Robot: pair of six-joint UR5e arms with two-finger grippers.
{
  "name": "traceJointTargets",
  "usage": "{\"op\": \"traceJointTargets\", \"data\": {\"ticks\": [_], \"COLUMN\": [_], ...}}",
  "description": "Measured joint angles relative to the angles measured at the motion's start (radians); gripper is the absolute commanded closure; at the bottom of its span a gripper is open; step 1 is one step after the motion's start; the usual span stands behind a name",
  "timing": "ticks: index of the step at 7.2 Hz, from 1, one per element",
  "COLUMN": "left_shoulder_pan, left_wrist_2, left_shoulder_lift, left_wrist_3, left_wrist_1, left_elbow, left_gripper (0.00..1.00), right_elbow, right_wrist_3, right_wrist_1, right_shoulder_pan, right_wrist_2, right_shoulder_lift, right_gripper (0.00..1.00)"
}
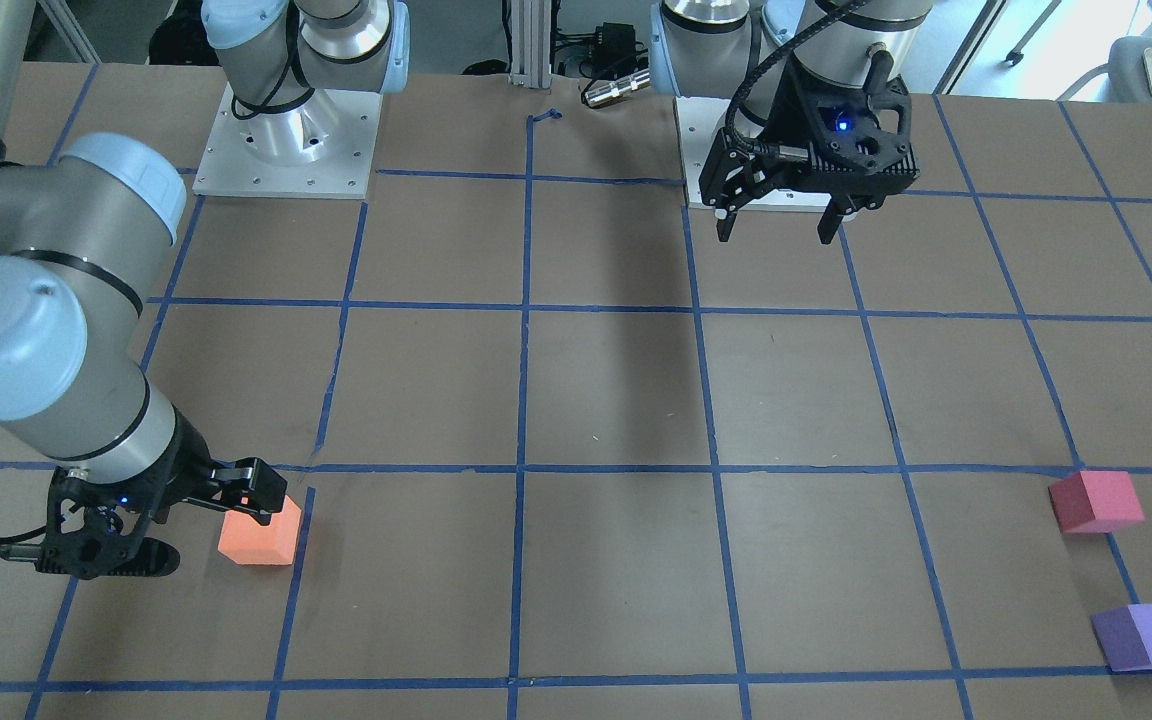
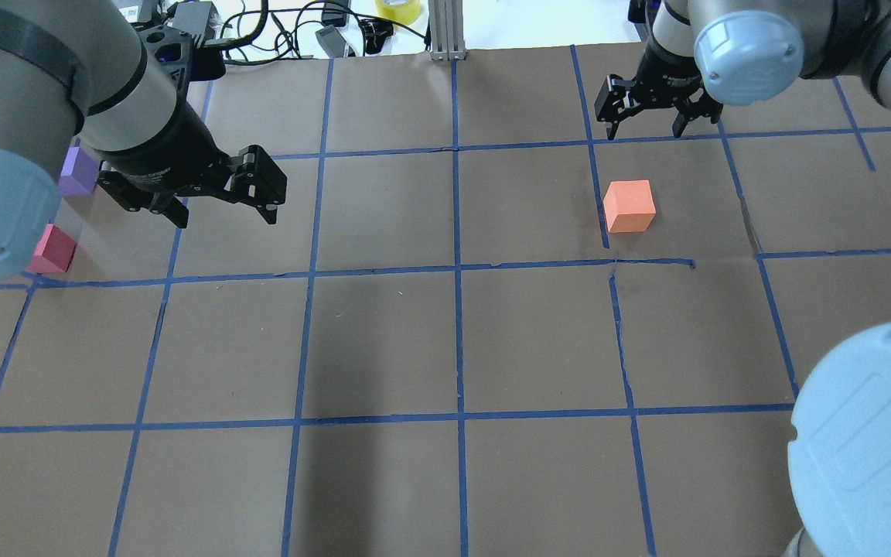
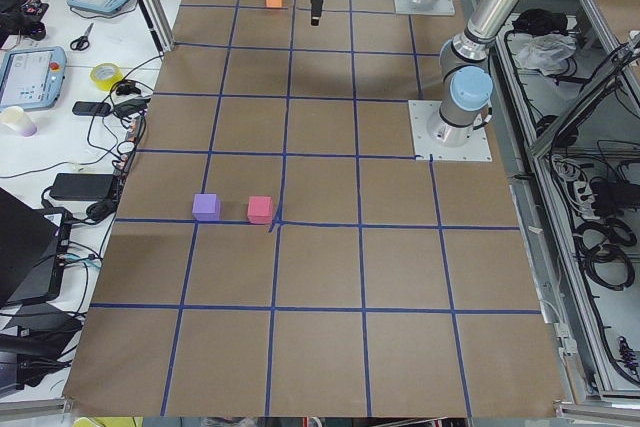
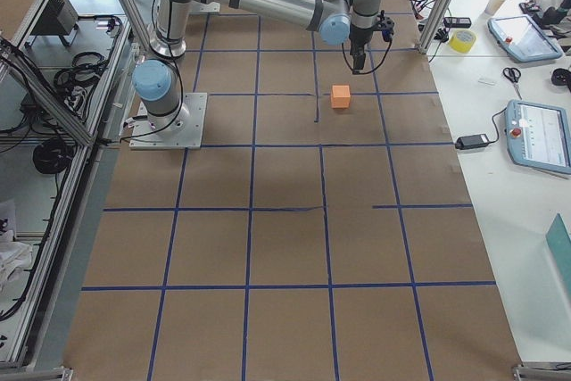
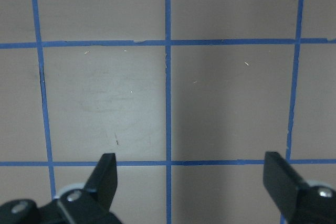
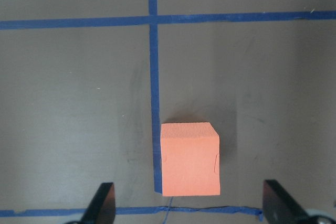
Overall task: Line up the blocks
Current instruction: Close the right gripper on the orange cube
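The orange block point(image 1: 261, 535) sits on the brown table next to a blue tape line; it also shows in the overhead view point(image 2: 629, 206) and the right wrist view point(image 6: 190, 158). My right gripper point(image 1: 221, 540) hovers over it, open and empty; its fingers point(image 6: 102, 205) stand wide on either side of the block without touching it. The pink-red block point(image 1: 1096, 500) and the purple block point(image 1: 1146, 637) sit close together at the table's other end. My left gripper point(image 1: 774, 236) hangs open and empty above bare table near its base, away from all three blocks.
A blue tape grid point(image 2: 457, 271) covers the table. The arm base plates point(image 1: 286, 140) stand at the robot's edge. Cables and a yellow tape roll point(image 2: 397, 9) lie past the far edge. My right arm's elbow point(image 2: 871, 441) looms over the near right.
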Motion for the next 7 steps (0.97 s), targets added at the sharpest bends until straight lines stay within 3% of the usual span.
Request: {"op": "traceJointTargets", "data": {"ticks": [3,5,6,7], "left_shoulder_pan": [0.0,0.0,0.0,0.0], "left_wrist_2": [0.001,0.001,0.0,0.0], "left_shoulder_lift": [-0.002,0.003,0.004,0.002], "left_wrist_3": [0.0,0.0,0.0,0.0], "left_wrist_1": [0.0,0.0,0.0,0.001], "left_elbow": [0.0,0.0,0.001,0.001], "left_gripper": [0.0,0.0,0.0,0.0], "right_elbow": [0.103,0.127,0.127,0.127], "right_wrist_3": [0.01,0.018,0.032,0.045], "right_wrist_1": [-0.128,-0.15,-0.151,-0.151], "right_shoulder_pan": [-0.016,-0.017,-0.017,-0.017], "right_wrist_2": [0.009,0.004,0.003,0.005], "right_shoulder_lift": [0.099,0.122,0.12,0.12], "right_gripper": [0.0,0.7,0.85,0.83]}}
